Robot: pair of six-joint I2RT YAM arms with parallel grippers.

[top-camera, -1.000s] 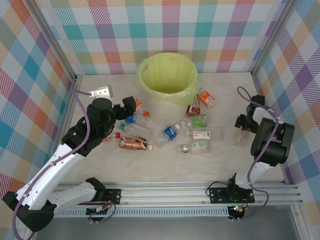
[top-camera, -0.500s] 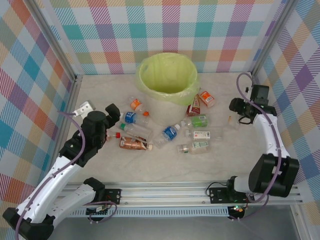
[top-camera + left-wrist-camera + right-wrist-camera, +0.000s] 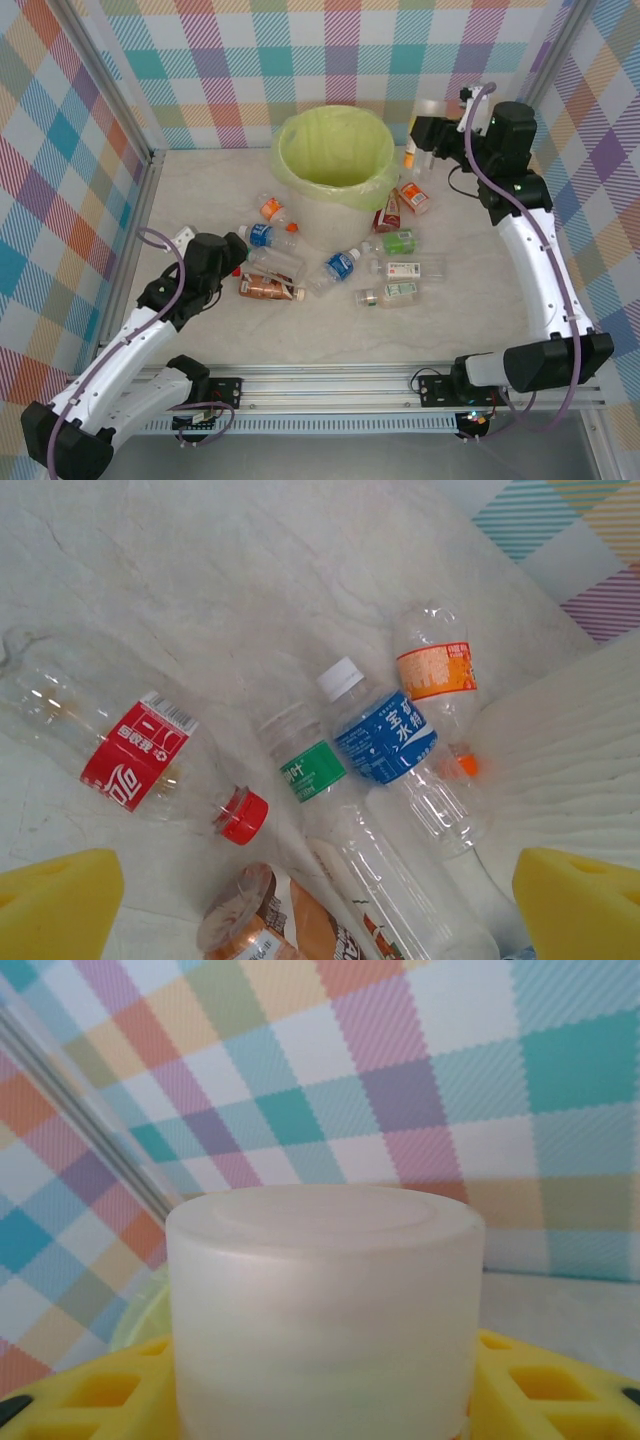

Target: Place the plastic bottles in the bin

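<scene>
Beside the bin (image 3: 284, 150), the right pincer (image 3: 325, 1400) grips a white-capped bottle (image 3: 325, 1260), the left pincer (image 3: 318, 900) gapes over scattered bottles (image 3: 385, 738)

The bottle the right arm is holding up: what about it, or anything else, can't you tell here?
- Held bottle, right wrist view: so close that its body and label fall below the bottom edge.
- Brown-labelled bottle, left wrist view: cut off by the bottom edge.
- White-labelled bottle, top view: print too small to read.
</scene>
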